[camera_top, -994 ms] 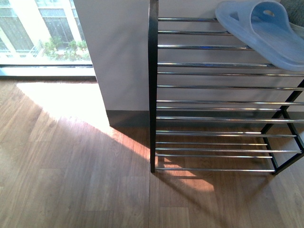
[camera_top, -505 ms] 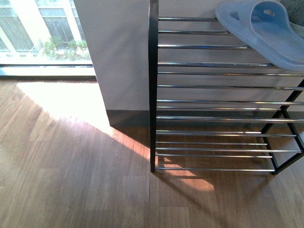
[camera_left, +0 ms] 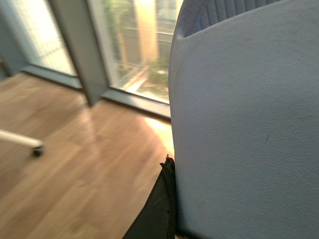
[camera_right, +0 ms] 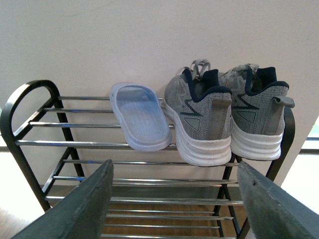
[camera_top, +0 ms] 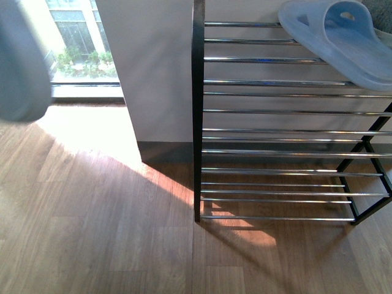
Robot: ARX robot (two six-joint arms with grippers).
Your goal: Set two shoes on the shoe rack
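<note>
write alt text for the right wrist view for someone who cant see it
A pale blue slide sandal and two grey sneakers sit side by side on the top tier of a black-framed shoe rack against a white wall. The open right claw frames the foreground.

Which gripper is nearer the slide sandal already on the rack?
Right. The right gripper faces the slide sandal on the shoe rack's top tier, fingers open. The left gripper holds the other sandal far left, by the window.
</note>
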